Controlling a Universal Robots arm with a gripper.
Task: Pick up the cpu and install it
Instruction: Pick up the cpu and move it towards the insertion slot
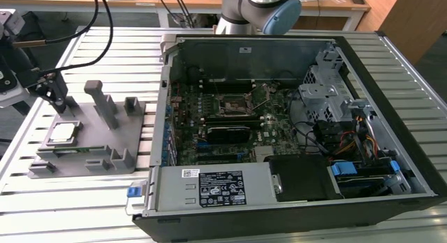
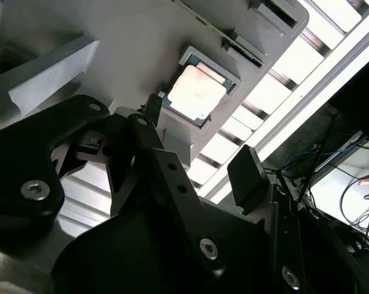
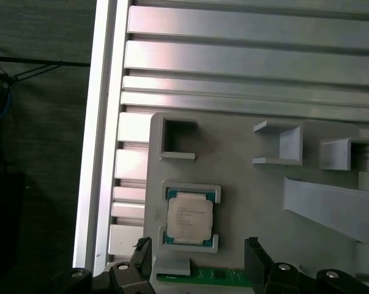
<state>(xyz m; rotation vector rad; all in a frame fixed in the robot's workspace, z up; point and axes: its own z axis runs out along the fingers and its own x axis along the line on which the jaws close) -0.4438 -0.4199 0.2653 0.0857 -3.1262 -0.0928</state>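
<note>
cpu (image 2: 199,92) seated in grey fixture (image 2: 129,37) | end effector (image 2: 199,131) spread, not touching

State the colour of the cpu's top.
The cpu is shiny silver-grey on top, clearest in the first wrist view.

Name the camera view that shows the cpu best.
The first wrist view: the cpu is seen flat-on and whole, seated in the grey fixture. The second wrist view shows it tilted and glare-washed; the exterior view shows it small, at the exterior view's left.

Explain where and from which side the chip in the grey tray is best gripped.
Probably take the chip by the two edges its pocket's lips leave free, coming straight down from above: it lies flat, sunk in the tray.
</note>
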